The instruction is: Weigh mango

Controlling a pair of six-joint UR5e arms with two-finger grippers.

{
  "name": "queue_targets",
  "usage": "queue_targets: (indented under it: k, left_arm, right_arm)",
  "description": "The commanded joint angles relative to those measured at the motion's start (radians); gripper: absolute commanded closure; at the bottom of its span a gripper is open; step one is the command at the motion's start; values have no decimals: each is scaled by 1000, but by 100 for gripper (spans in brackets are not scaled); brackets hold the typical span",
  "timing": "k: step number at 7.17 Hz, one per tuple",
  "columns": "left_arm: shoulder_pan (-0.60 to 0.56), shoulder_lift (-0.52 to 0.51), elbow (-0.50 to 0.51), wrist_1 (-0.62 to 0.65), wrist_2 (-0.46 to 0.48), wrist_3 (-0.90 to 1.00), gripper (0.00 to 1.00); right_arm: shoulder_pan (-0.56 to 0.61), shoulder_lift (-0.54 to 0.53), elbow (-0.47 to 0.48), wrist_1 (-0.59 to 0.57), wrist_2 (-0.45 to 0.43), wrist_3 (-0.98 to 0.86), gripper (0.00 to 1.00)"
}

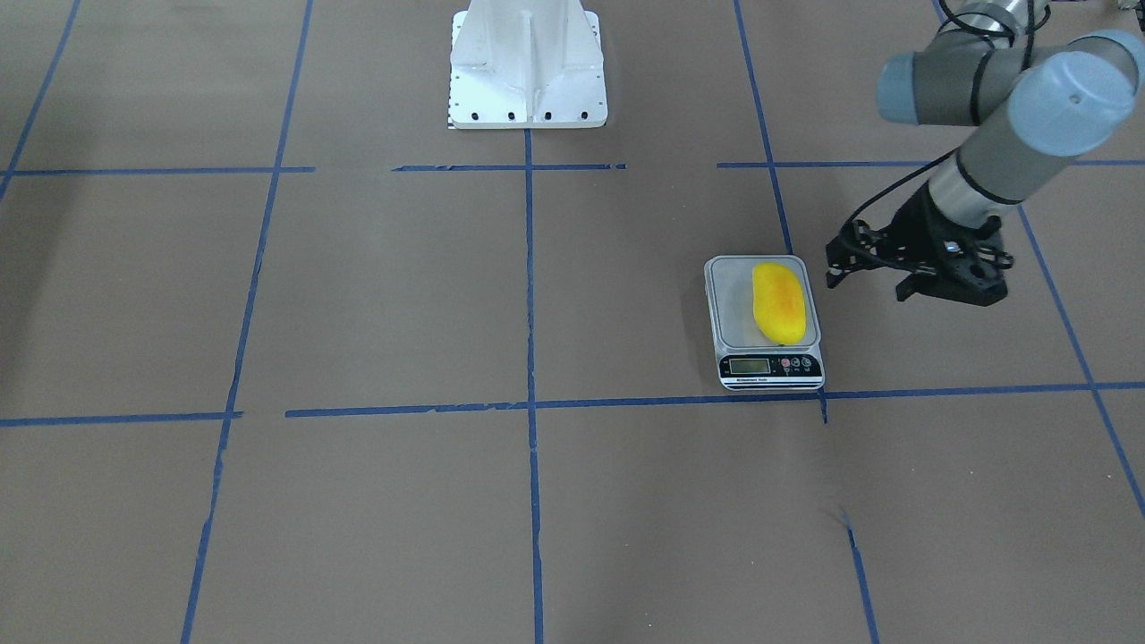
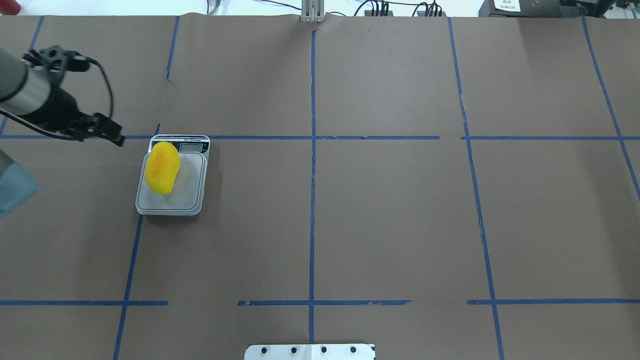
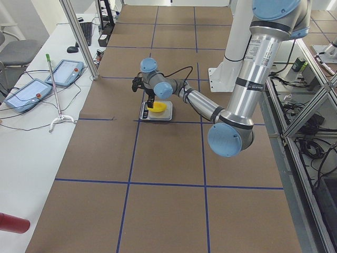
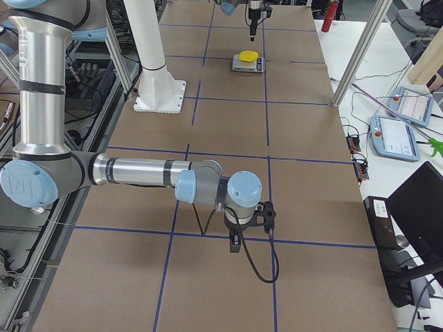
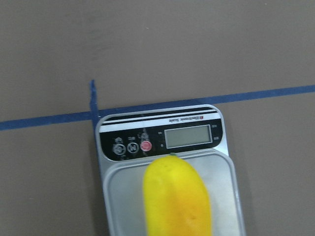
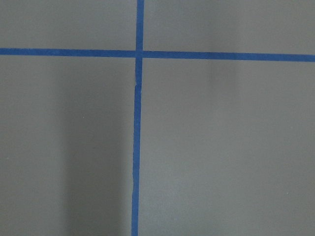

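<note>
The small oval mango [image 1: 780,304], glossy yellow with an orange blush, is laid lengthwise on the pale grey platform of the flat digital kitchen scale [image 1: 733,309]. It is set toward the platform edge on the robot's left. In the left wrist view its far tip is seen right at the platform rim, beside the grey display window [image 5: 189,136], where no reading can be made out. The scale is stood on the brown paper-covered table [image 1: 358,295], just beside a crossing of the blue tape lines [image 1: 530,402], with its black control strip turned away from the robot.

The left gripper [image 2: 114,136] is held above the table off the scale's left side, near it but apart from it. Nothing is gripped in it, and how far its fingers are spread cannot be told. The right gripper [image 4: 235,242] is held well above the table, well apart from the scale, toward the table's other end. It is shown only in the right side view, so its opening cannot be told. Only bare paper and a tape crossing are shown by the right wrist camera.
</note>
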Motion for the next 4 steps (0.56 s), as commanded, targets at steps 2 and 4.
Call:
queue_targets:
  k: [2, 4]
  left_arm:
    - [-358, 202, 38, 71, -70, 442, 0]
    - [-492, 196, 101, 258, -62, 664, 0]
  right_arm:
    - [0, 2, 0, 0, 0, 0, 0]
    - [0, 0, 0, 0, 0, 0, 0]
